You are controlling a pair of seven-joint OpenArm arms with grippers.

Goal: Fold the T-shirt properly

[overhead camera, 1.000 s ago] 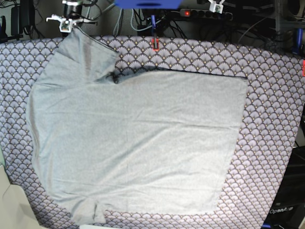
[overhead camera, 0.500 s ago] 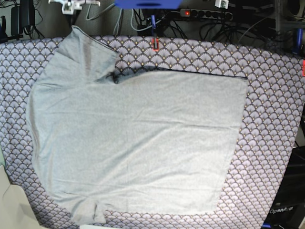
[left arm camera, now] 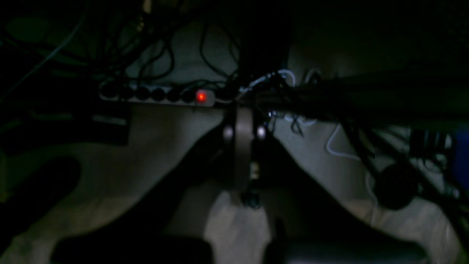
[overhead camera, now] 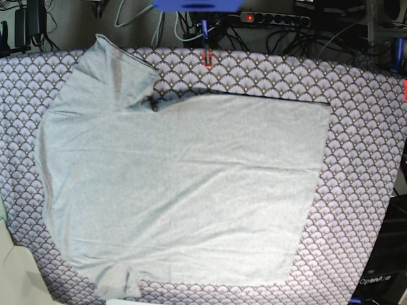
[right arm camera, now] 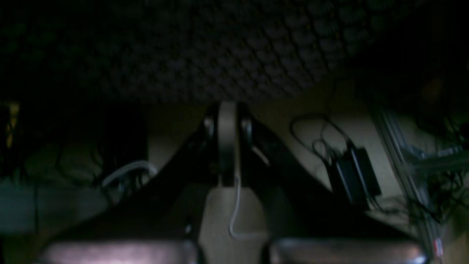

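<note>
The light grey T-shirt (overhead camera: 184,184) lies spread flat on the purple-and-white scallop cloth (overhead camera: 362,159) in the base view. One sleeve points to the far left corner and a small fold sits at the near left hem. Only the tip of one gripper shows at the top left edge of the base view. In the dark left wrist view my left gripper (left arm camera: 243,146) has its fingers together and holds nothing, hanging over floor and cables. In the dark right wrist view my right gripper (right arm camera: 227,143) looks the same, with the cloth-covered table edge (right arm camera: 220,47) above it. The T-shirt shows in neither wrist view.
A power strip with a red light (overhead camera: 267,17) and tangled cables lie behind the table; the strip also shows in the left wrist view (left arm camera: 157,96). An orange clamp (overhead camera: 206,58) grips the far table edge. A blue part (overhead camera: 197,4) hangs above it.
Both grippers have drawn back from the far table edge and only the tip of one still shows at the top left edge of the base view. The T-shirt has not moved.
</note>
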